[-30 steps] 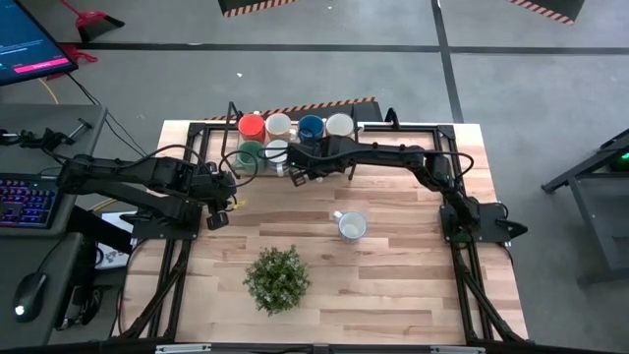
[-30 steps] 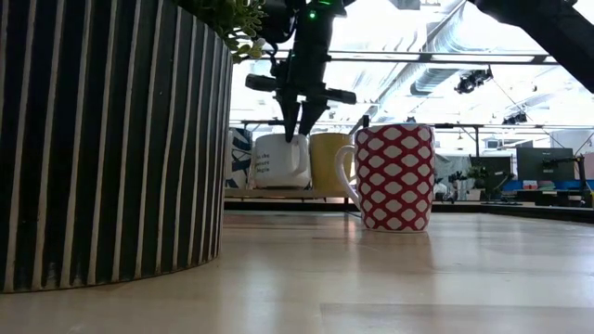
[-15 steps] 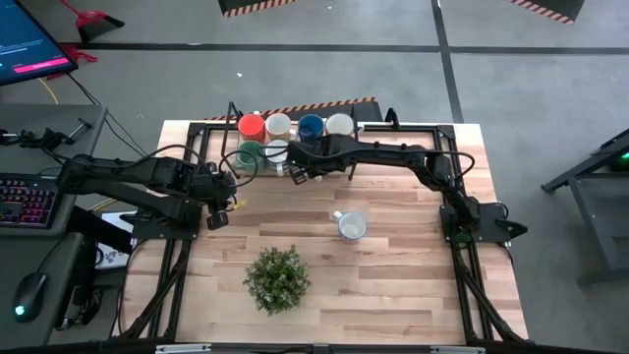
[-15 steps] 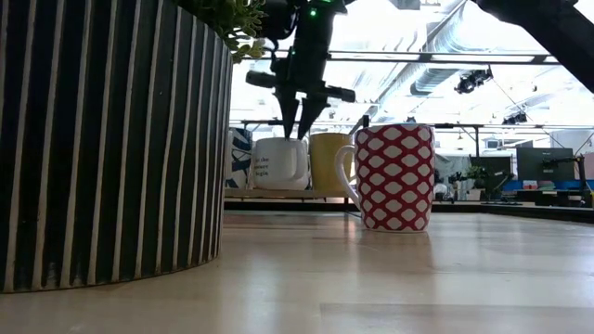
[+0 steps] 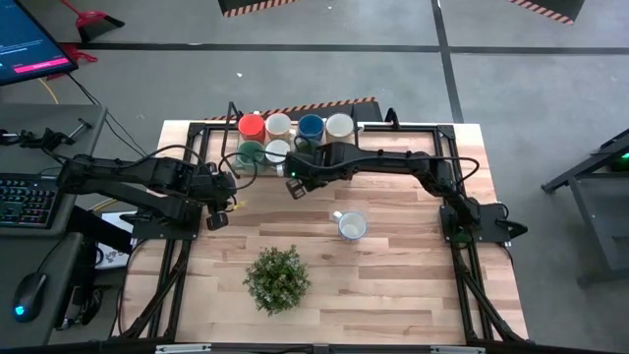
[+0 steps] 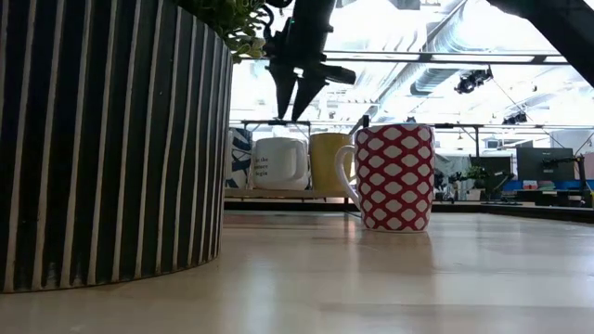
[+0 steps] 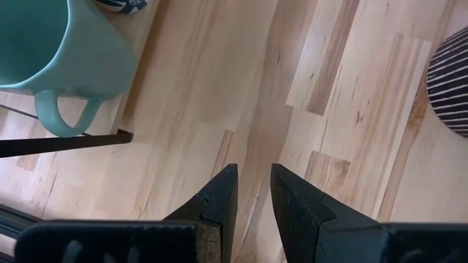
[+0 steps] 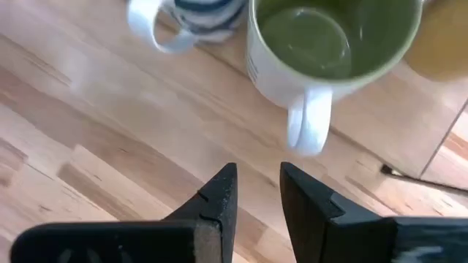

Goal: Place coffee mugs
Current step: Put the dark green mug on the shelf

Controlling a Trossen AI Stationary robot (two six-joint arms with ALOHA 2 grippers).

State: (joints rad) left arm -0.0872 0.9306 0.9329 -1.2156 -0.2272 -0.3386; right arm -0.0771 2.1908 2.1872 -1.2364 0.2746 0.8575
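Several coffee mugs stand in two rows at the table's far edge: orange [image 5: 252, 126], white [image 5: 279, 125], blue [image 5: 311, 126], cream [image 5: 340, 125], teal [image 5: 251, 152] and white [image 5: 278, 150]. A white mug with an olive-green inside [image 8: 333, 44] stands upright on its base; its handle [image 8: 307, 128] points toward my right gripper [image 8: 257, 179]. That gripper hangs open and empty above and just nearer than this mug [image 6: 278, 162], fingers pointing steeply down. A red-and-white patterned mug [image 5: 352, 227] stands alone mid-table. My left gripper [image 5: 218, 218] waits at the left, narrowly open, holding nothing.
A bushy potted plant [image 5: 277, 278] in a striped pot [image 6: 111, 139] stands near the table's near edge. A black frame [image 5: 197, 147] runs around the table's sides. Bare wood lies between the mug rows and the patterned mug.
My right gripper has let go of the white mug at its rim, risen clear of it and drawn back a little toward the table's near edge. The mug stays standing where it was.
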